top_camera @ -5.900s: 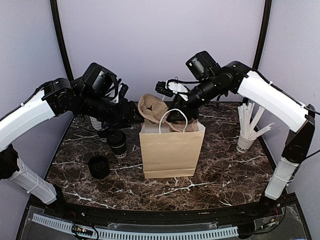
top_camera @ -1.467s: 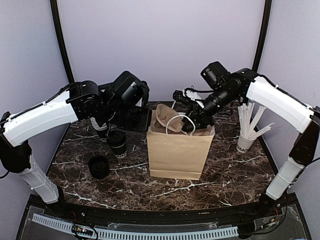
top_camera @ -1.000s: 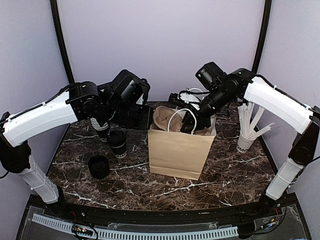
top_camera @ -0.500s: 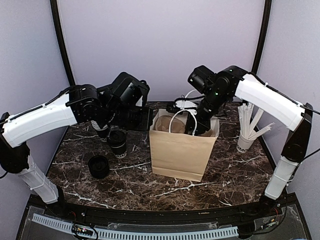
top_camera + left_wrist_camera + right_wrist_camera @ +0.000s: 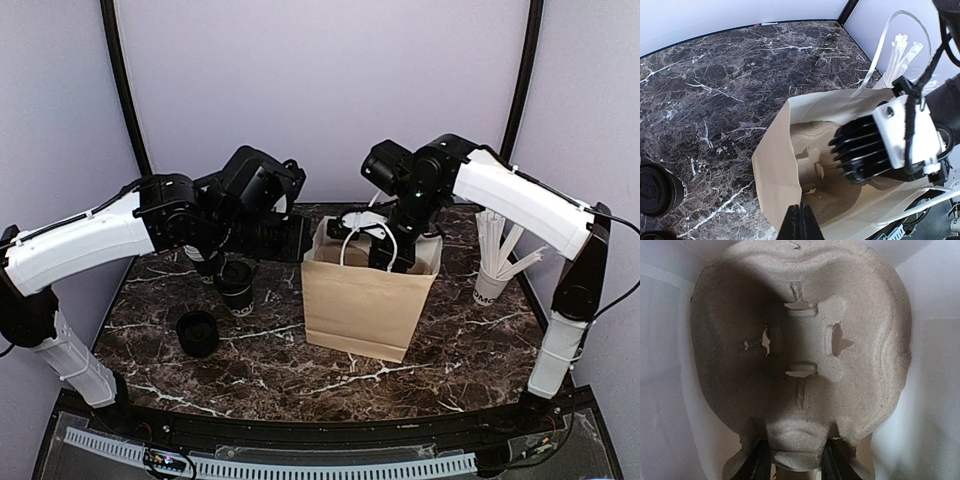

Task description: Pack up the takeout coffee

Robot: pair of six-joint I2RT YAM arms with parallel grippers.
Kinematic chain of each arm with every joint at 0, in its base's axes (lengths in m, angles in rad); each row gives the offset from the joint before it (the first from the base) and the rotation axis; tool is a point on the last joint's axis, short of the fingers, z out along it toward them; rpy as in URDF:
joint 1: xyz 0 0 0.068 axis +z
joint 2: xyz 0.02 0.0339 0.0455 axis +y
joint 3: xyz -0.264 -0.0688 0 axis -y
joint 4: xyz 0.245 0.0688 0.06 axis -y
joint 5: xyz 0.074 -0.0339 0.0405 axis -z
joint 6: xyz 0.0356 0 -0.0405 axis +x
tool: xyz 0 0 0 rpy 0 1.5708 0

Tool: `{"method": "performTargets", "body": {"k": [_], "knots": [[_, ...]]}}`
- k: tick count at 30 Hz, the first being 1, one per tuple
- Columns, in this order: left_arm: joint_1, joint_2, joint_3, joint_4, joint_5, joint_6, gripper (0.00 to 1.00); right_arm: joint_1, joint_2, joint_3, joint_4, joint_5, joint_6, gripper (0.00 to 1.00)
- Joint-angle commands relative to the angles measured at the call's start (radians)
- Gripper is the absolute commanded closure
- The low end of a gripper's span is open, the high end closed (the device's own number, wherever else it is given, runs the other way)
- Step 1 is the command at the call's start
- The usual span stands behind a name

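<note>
The takeout coffee (image 5: 236, 287), a small black lidded cup, stands on the marble left of the brown paper bag (image 5: 365, 305); the left wrist view catches it at the lower left edge (image 5: 660, 190). My left gripper (image 5: 800, 220) is shut on the bag's near-left rim (image 5: 777, 165), and the bag's mouth gapes wide. My right gripper (image 5: 796, 462) reaches down into the bag, partly open around a tab of a grey pulp cup carrier (image 5: 840, 315). From above, the right gripper (image 5: 385, 255) sits inside the bag's mouth, beside the white handle loop (image 5: 362, 232).
A low round black piece (image 5: 197, 333) lies near the front left of the table. A white cup of white stirrers (image 5: 492, 285) stands at the right edge. Both arms crowd the space over the bag's top.
The right arm has pushed the pulp carrier down into the bag. The bag has slid a little to the right. The left gripper has closed on the rim.
</note>
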Motion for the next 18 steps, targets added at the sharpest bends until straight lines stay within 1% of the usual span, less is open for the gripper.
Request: {"method": "performTargets", "body": {"k": [1,6,13,18], "knots": [[0.001,-0.062,-0.042,0.098,0.052,0.046,1.00,0.012,0.035,-0.006,-0.007,0.048,0.015,0.66],[0.000,-0.090,-0.088,0.171,0.085,0.051,1.00,0.013,0.058,-0.026,0.002,0.081,0.028,0.65],[0.001,-0.102,-0.113,0.195,0.089,0.064,1.00,0.014,0.076,-0.076,0.015,0.072,0.026,0.64],[0.001,-0.101,-0.120,0.206,0.096,0.075,1.00,0.015,0.103,-0.070,0.026,0.075,0.029,0.64]]}}
